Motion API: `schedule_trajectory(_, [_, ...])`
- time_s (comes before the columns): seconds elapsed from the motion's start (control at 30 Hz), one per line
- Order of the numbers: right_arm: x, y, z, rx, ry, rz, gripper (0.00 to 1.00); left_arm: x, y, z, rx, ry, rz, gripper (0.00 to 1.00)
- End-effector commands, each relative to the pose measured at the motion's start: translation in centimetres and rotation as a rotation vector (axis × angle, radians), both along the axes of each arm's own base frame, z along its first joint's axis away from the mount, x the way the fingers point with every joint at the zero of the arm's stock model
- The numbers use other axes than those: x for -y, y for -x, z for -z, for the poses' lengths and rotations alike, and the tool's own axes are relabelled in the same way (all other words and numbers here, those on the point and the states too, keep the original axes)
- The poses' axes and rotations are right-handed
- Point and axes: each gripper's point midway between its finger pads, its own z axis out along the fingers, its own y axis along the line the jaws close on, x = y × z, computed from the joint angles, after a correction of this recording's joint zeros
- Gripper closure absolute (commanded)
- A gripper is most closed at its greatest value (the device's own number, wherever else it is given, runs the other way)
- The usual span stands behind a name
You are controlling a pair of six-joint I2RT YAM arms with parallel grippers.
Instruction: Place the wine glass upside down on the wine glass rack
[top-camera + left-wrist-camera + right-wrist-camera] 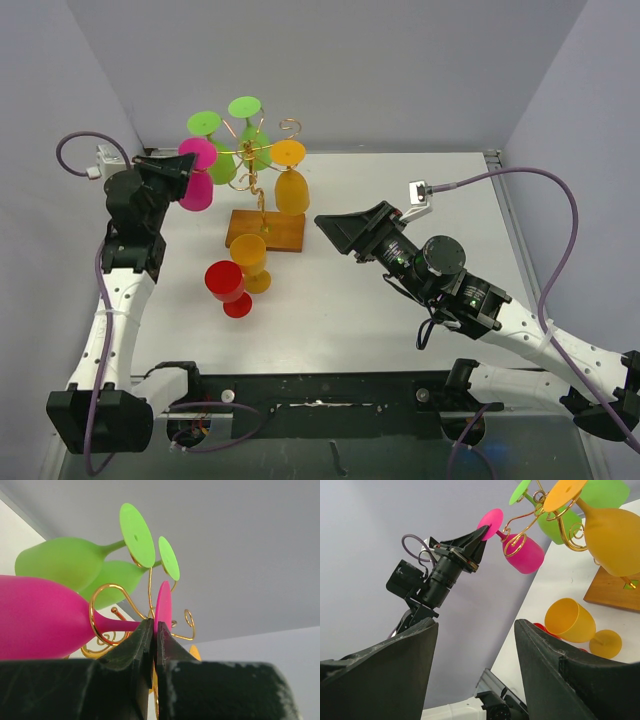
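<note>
Top external view gives us a white table [400, 320] closed in by plain grey-lilac walls [400, 70], with a metal rail along its right edge and purple cables [545, 200] looping at both sides. We find the wine glass rack [262, 185] in the upper left of the frame, its gold wire scrolls rising from a brown wooden base [265, 232]. Two green glasses [228, 150] and an orange glass [291, 187] hang from it upside down. Just below the base a yellow glass [250, 258] and a red glass [226, 283] sit side by side on the table. Any print on the arms is too small for us to read. The pink wine glass [197, 180] hangs on the left side of the rack, bowl down and tilted, its stem inside a gold loop, as we see in the left wrist view. The left arm climbs the left edge of the frame and points its left gripper [188, 166] rightward at rack height. Its jaws are pinched together on the pink glass where the stem meets the foot. The right arm reaches from the lower right toward the middle. Its right gripper [345, 226] hangs above the table to the right of the rack and apart from it, aimed at the upper left, jaws spread wide with nothing between them.
</note>
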Motion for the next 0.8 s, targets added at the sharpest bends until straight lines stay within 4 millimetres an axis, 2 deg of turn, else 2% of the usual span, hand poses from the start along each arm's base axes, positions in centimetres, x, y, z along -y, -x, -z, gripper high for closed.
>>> schedule_trajectory(0.0, [0.0,0.1,-1.4,0.019,-0.039,-0.003,0.37,0.7,1.6,-1.8,0.056,-0.006,0.045,1.0])
schedule_trajectory(0.3, [-0.6,-0.1,-0.6,0.001,-0.02,-0.008,0.37,1.1,2.1,0.4,0.016,-0.015,0.061,1.0])
schedule_trajectory(0.5, [-0.9,-0.5,0.6,-0.017,0.022,0.006,0.37,1.2,2.2,2.2,-0.021,-0.031,0.069,0.95])
schedule_trajectory(0.6, [-1.0,-0.8,1.2,-0.028,0.044,0.011,0.37,1.3,2.3,2.8,-0.034,-0.037,0.072,0.9])
schedule_trajectory(0.77, [-1.2,-1.4,2.3,-0.046,0.099,0.034,0.36,1.2,3.0,2.6,-0.046,-0.076,0.073,0.74])
